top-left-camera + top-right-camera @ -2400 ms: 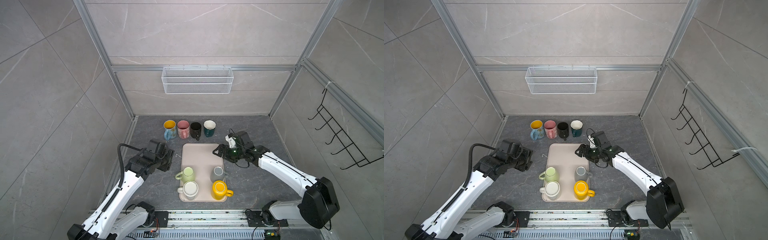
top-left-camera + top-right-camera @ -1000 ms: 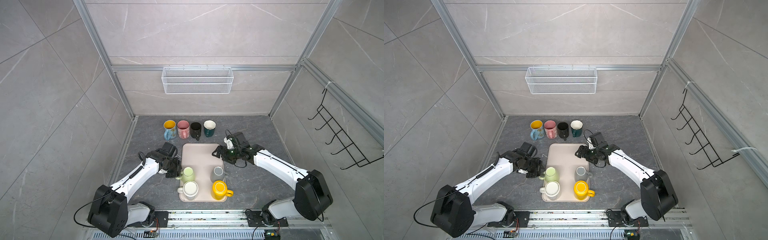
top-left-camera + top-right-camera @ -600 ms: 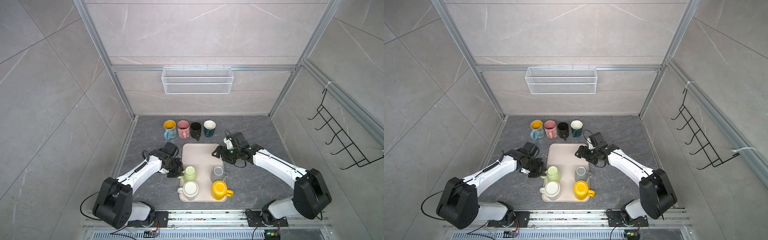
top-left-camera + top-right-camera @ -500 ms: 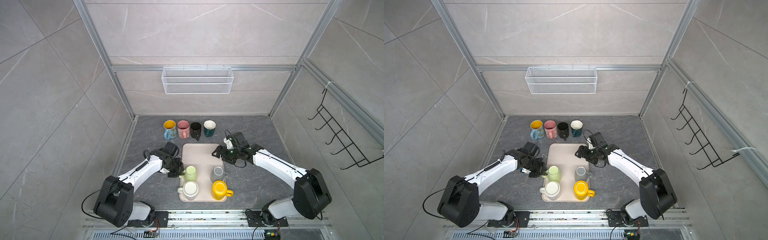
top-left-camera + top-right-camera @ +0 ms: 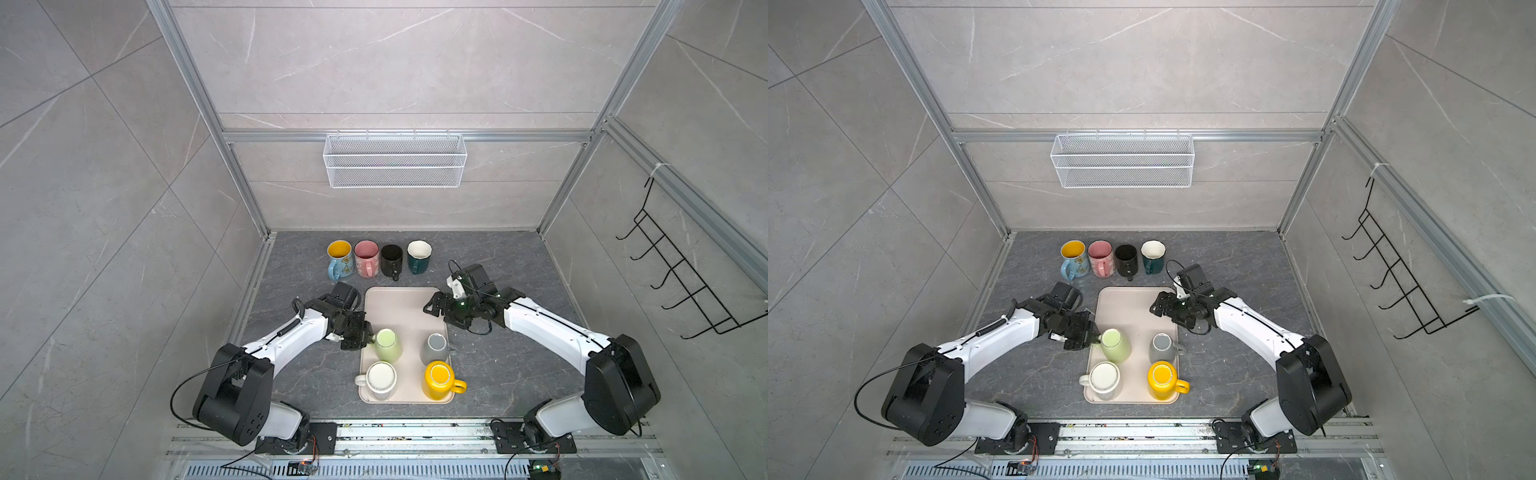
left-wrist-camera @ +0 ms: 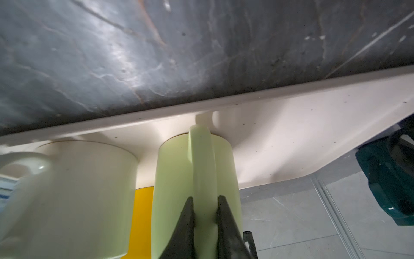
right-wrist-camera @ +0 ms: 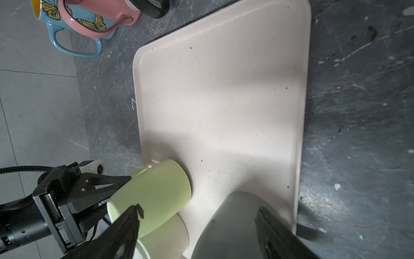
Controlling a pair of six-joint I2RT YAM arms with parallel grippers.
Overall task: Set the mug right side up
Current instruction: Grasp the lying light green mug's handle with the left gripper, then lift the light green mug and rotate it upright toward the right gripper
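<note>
A pale green mug (image 5: 388, 347) (image 5: 1116, 345) stands mouth down on the left side of the beige tray (image 5: 399, 303). Its handle (image 6: 201, 157) points left, toward my left arm. My left gripper (image 5: 367, 337) (image 5: 1094, 337) (image 6: 205, 198) is shut on that handle, one finger on each side. In the right wrist view the green mug (image 7: 152, 192) shows with the left fingers (image 7: 107, 179) at its side. My right gripper (image 5: 438, 311) (image 7: 198, 209) hangs open over the tray's right side, above and behind the grey mug (image 5: 435, 348) (image 7: 235, 224), holding nothing.
A white mug (image 5: 380, 376) and a yellow mug (image 5: 440, 379) stand mouth down at the tray's front. Several upright mugs (image 5: 366, 258) line the floor behind the tray. A wire basket (image 5: 395, 160) hangs on the back wall, a hook rack (image 5: 685, 286) on the right wall.
My left gripper reached the green mug and closed on its handle; the mug shifted slightly to the right. The right gripper has stayed open and almost still.
</note>
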